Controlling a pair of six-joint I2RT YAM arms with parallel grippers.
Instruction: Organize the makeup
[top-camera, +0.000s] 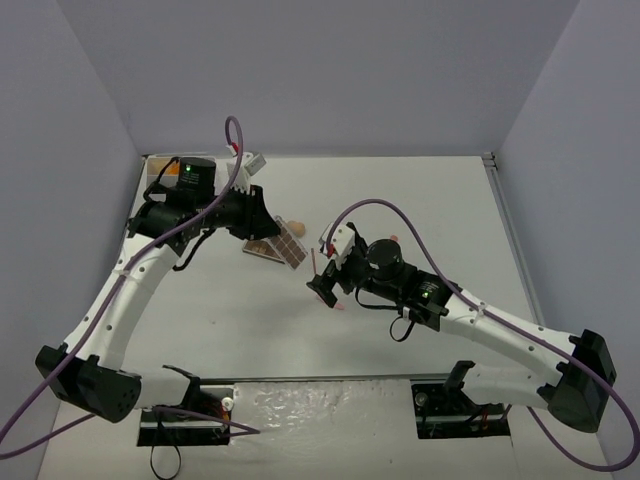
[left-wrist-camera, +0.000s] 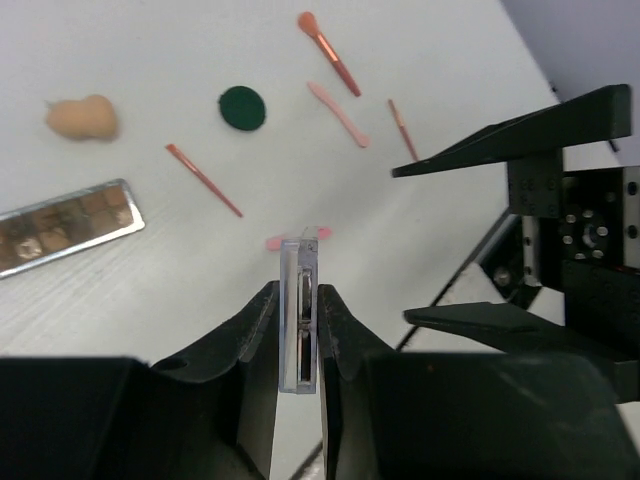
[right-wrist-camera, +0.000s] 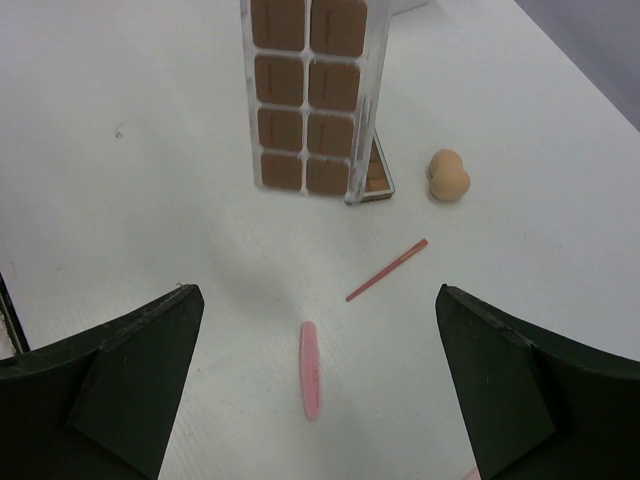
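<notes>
**A:** Over the left half of the table (top-camera: 230, 320), the left gripper (left-wrist-camera: 298, 300) is clamped on an eyeshadow palette (left-wrist-camera: 300, 262). It pinches the two flat faces, so the palette stands on edge.

**B:** Is it clear of the surface?

**A:** Hard to say. From the right wrist, its lower edge sits just in front of a second palette (right-wrist-camera: 378, 178) lying flat. I cannot tell whether the two touch.

**B:** And the other arm?

**A:** The right gripper (right-wrist-camera: 315, 295) has its fingers spread wide and holds nothing. It hangs over a pink stick (right-wrist-camera: 310, 370) and a dark-red pencil (right-wrist-camera: 387, 270). The sponge (right-wrist-camera: 449, 175) lies beyond them, near the flat palette. The green compact (left-wrist-camera: 242, 107) is farther off, with a few more thin sticks loose on the table.

**B:** What worries you from here?

**A:** The hold looks small, taken near one end of a long, slick plate. A quick swing may let the palette pivot between the pads or slide out, and a drop would land on the flat one. If it is hinged, it might also gape open.

**B:** And the arms themselves?

**A:** They are close together. The open fingers sit near the upright palette, so if both arms move toward the middle, one may knock it loose. The thin sticks are a risk too, since they will likely roll away if a fingertip comes down off-centre.
</notes>
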